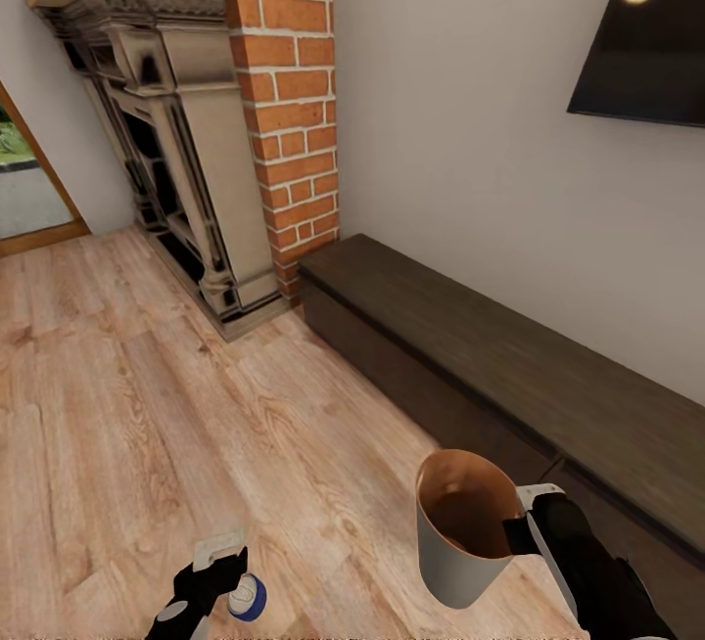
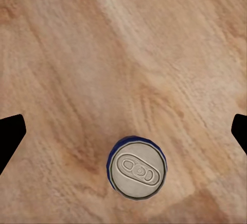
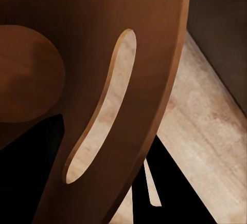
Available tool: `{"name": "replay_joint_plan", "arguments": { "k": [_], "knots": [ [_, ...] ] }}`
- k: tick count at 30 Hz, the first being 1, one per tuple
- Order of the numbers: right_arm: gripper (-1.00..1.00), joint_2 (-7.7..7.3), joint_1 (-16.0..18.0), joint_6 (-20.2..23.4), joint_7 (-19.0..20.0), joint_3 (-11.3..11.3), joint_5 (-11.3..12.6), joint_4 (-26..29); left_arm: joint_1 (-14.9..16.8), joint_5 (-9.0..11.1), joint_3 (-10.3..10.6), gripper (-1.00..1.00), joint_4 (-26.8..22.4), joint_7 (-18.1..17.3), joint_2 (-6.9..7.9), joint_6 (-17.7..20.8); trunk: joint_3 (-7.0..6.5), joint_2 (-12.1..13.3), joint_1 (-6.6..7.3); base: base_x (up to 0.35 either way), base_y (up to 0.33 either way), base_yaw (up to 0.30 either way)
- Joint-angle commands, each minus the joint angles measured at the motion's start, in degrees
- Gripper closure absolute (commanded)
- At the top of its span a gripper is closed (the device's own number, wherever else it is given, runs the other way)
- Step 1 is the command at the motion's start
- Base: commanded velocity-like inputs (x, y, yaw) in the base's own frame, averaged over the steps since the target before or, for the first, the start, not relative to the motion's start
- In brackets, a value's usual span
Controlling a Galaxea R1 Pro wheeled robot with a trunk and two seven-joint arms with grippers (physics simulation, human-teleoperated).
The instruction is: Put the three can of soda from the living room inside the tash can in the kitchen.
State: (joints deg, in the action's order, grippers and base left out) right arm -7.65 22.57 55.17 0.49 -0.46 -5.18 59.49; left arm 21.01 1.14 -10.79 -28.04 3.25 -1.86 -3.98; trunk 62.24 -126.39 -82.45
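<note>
Blue can (image 1: 247,598) upright on the floor, lower left; my left tool (image 1: 217,562) hangs spread above it. Right tool (image 1: 522,521) clamps the bin's rim (image 1: 460,532).

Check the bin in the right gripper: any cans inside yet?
Empty. The head view shows the trash can's bare brown bottom; the blue soda can stands upright on the floor.

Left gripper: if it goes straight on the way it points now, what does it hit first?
Probably the blue soda can, standing upright on the wood floor between the open fingers of the left gripper, slightly off-centre; depth unclear.
</note>
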Motion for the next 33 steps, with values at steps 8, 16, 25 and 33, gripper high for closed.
{"name": "replay_joint_plan", "arguments": {
  "k": [8,16,25,33],
  "knots": [
    [1.00,0.00,0.0,-0.1,0.5,0.0,0.4,0.0,0.0,0.0,0.0,-1.00,0.0,0.0,0.01,0.0,0.73,0.0,0.00,0.000,0.000,0.000],
    [1.00,0.00,0.0,-0.1,0.5,0.0,0.4,0.0,0.0,0.0,0.1,-1.00,0.0,0.0,0.01,-0.2,1.47,0.0,0.00,0.000,0.000,0.000],
    [1.00,0.00,0.0,-0.2,0.5,0.0,0.5,0.1,0.0,0.0,0.1,-1.00,0.0,0.0,0.01,-0.2,2.30,0.0,0.00,0.000,0.000,0.000],
    [1.00,0.00,0.0,-0.2,0.5,-0.1,0.5,3.3,0.0,0.0,0.1,-1.00,0.0,0.0,0.01,-0.2,3.03,0.0,0.00,0.000,0.000,0.000]
  ]
}}
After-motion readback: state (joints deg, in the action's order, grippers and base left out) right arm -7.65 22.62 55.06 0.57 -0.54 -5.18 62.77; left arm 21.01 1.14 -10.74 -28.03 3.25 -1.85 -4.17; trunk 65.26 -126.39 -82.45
